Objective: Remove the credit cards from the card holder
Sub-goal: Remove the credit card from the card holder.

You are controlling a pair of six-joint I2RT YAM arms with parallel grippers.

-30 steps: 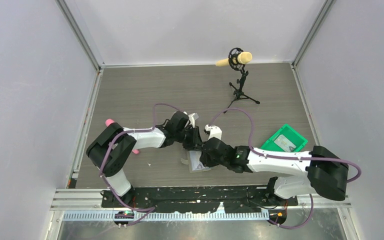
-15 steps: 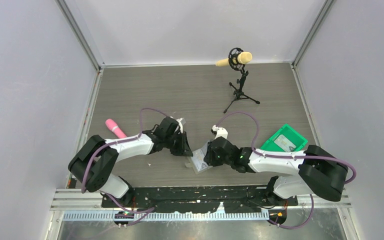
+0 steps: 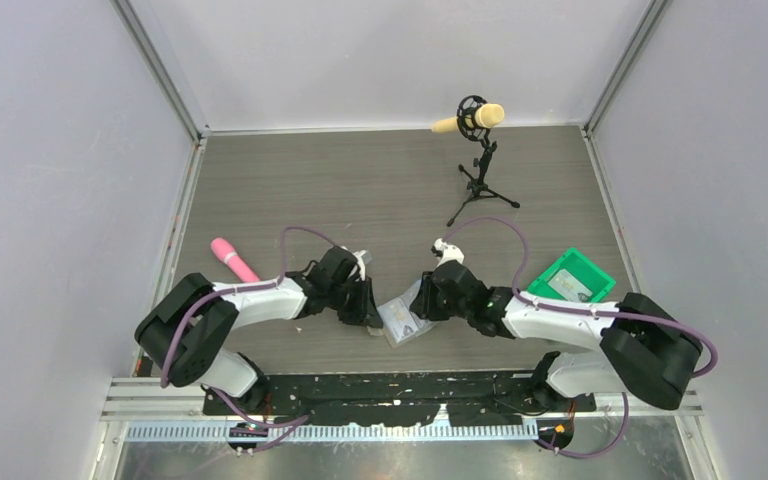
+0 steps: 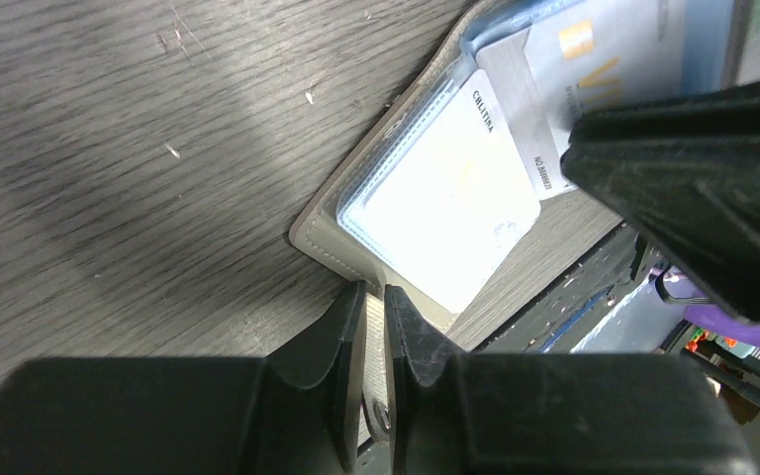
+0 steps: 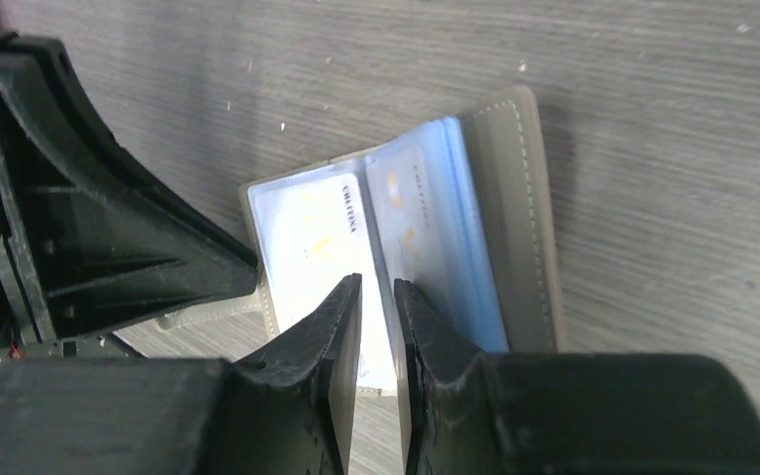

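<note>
The card holder (image 3: 407, 321) lies open on the table between my two grippers, grey-olive outside (image 5: 515, 198), with light blue clear pockets. One pale credit card (image 4: 445, 193) sits in the outer pocket, also seen in the right wrist view (image 5: 307, 242). A second credit card (image 5: 421, 233) stands in the middle leaf. My left gripper (image 3: 368, 314) is shut on the card holder's woven snap strap (image 4: 375, 341) at its corner. My right gripper (image 3: 426, 300) hangs over the fold, its fingers (image 5: 341, 327) almost together around the edge of the second card.
A green bin (image 3: 567, 279) holding a pale card stands at the right. A pink cylinder (image 3: 232, 258) lies at the left. A microphone on a small tripod (image 3: 478, 150) stands at the back. The black base rail (image 3: 400, 385) runs along the near edge.
My left arm has swung back toward the near left, uncovering the pink cylinder. My right gripper has come down a little, still over the card holder. The card holder has turned slightly.
</note>
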